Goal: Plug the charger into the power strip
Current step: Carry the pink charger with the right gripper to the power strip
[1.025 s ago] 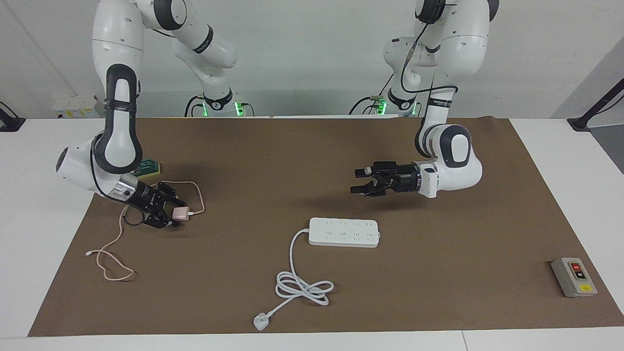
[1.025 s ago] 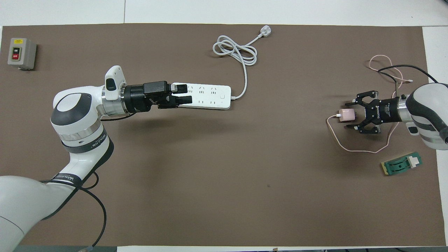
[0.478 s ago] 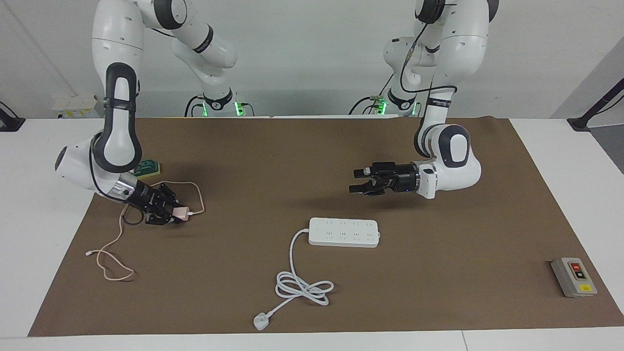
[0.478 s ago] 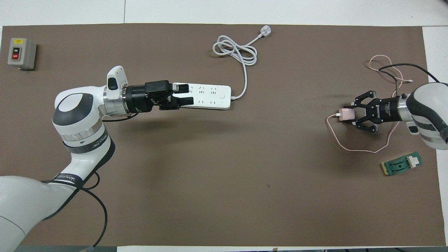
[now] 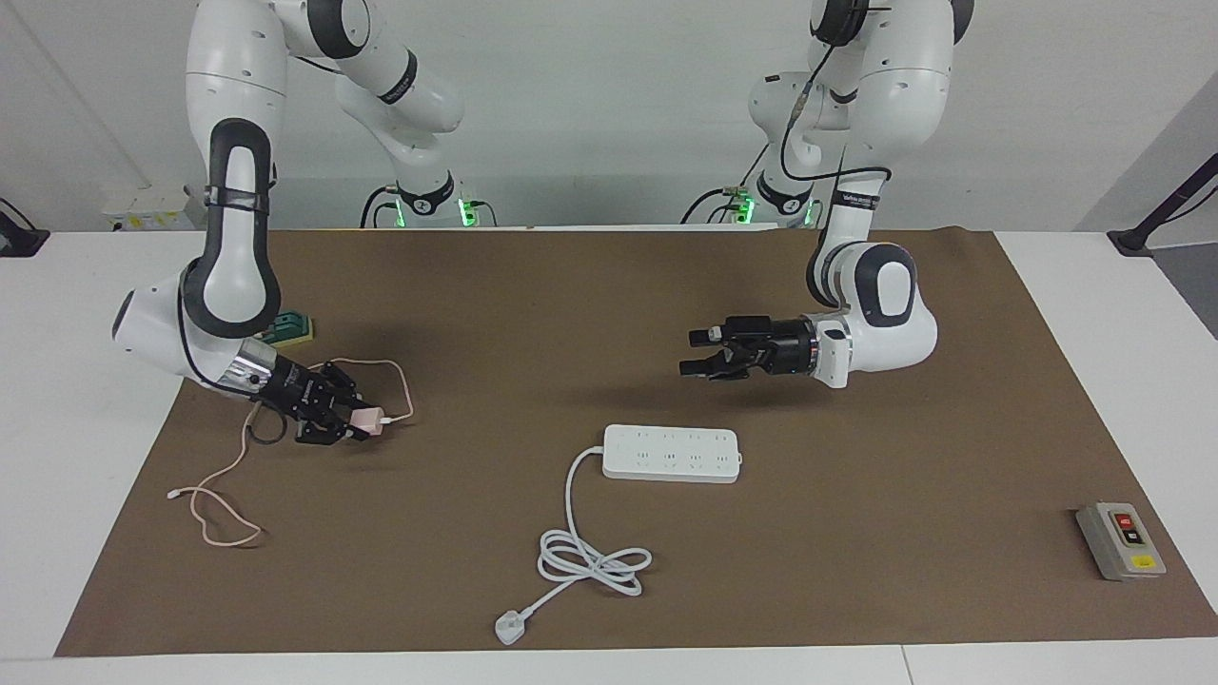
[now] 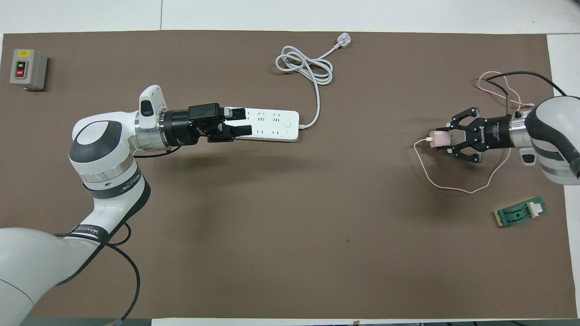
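right gripper (image 5: 352,425) clamped on the charger (image 5: 364,420) at the right arm's end of the brown mat (image 5: 609,285); power strip (image 5: 672,453) lies mid-mat toward the left arm, long axis along the table, open left gripper (image 5: 694,352) over it

The mat (image 5: 856,533) covers most of the table (image 5: 1094,285). The power strip (image 5: 672,454) lies near the mat's middle, its cord (image 5: 590,557) coiled toward the mat's edge farthest from the robots, ending in the plug (image 5: 510,628) just beside that edge. The button box (image 5: 1120,540) sits in the mat's corner at the left arm's end, farthest from the robots. At the right arm's end, the charger (image 5: 366,420) sits between the right gripper's (image 5: 354,425) closed fingers, its cable (image 5: 214,499) trailing over the mat toward that end's edge. The block (image 5: 290,329) lies nearer to the robots than the charger. The left gripper (image 5: 693,352) hangs over the mat beside the power strip.
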Controlling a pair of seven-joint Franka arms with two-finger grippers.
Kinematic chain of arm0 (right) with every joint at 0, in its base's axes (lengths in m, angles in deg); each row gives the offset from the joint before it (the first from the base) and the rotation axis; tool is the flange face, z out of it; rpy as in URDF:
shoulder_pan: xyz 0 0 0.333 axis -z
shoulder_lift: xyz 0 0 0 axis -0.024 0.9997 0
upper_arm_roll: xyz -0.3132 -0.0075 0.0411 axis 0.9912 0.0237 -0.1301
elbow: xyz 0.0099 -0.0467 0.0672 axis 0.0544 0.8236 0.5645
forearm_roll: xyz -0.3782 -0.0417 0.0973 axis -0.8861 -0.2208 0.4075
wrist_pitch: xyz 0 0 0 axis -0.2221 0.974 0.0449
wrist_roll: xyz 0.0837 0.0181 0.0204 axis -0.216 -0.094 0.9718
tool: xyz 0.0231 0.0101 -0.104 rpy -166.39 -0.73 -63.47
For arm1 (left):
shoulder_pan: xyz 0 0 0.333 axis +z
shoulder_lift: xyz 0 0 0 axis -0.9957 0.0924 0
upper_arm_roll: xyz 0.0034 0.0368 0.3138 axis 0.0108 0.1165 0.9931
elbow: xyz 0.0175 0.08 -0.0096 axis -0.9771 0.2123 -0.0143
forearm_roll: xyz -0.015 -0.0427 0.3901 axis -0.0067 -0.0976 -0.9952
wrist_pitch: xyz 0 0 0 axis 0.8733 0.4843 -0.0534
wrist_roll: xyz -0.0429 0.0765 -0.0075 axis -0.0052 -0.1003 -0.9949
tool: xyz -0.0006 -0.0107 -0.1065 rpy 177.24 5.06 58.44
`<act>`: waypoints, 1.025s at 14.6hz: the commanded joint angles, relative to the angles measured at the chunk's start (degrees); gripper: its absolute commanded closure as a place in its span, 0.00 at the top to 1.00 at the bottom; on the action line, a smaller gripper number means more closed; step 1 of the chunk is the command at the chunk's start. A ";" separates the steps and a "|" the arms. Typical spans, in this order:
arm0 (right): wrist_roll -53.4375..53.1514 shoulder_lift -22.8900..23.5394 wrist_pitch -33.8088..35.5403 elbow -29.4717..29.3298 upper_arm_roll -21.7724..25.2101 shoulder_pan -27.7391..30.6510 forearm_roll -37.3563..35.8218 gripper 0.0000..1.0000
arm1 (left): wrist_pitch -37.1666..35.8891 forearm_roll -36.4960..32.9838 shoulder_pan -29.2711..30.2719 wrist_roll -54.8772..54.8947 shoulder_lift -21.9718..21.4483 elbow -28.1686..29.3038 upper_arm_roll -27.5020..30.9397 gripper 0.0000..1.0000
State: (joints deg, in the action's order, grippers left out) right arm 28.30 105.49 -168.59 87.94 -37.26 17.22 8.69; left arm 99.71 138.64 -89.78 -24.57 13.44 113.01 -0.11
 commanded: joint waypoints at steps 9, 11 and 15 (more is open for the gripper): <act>-23.11 -4.94 -6.45 -2.46 -0.52 -19.70 10.96 0.00 | -0.13 4.58 -1.51 0.21 -1.09 1.04 0.35 1.00; -26.11 -5.91 -9.18 -2.46 -0.52 -23.74 10.96 0.00 | -0.13 4.49 -1.60 0.29 -1.09 1.13 0.43 1.00; -34.18 -5.91 -15.42 -2.46 -0.52 -30.95 11.05 0.00 | -0.13 4.49 -1.51 0.91 -1.09 1.04 0.43 1.00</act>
State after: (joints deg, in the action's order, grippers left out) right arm -2.63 100.14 -181.09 84.85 -37.90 -11.32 18.61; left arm 99.62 141.76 -90.54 -24.46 13.44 113.01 -0.39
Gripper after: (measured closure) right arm 0.529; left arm 0.000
